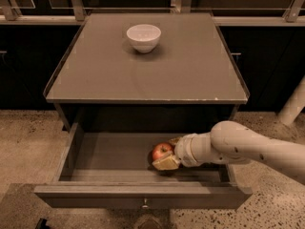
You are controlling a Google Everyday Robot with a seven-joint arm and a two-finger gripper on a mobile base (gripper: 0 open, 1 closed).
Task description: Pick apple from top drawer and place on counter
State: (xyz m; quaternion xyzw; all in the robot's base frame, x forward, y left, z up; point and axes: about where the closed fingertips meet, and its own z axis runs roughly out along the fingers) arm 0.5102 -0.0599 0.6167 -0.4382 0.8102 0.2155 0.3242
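Observation:
The red apple (161, 150) lies on the floor of the open top drawer (109, 151), right of its middle. My gripper (167, 152) reaches into the drawer from the right, with one tan finger (166, 163) in front of the apple and the other (174, 140) behind it. Both fingers press against the apple, which still rests on the drawer floor. The white arm (248, 149) runs off to the right. The grey-brown counter (190, 66) lies above the drawer.
A white bowl (143, 36) stands at the back middle of the counter. The drawer's front panel (95, 196) with its small knob (144, 205) juts out towards me. Dark cabinets flank the unit. A white post (293, 104) stands at the right.

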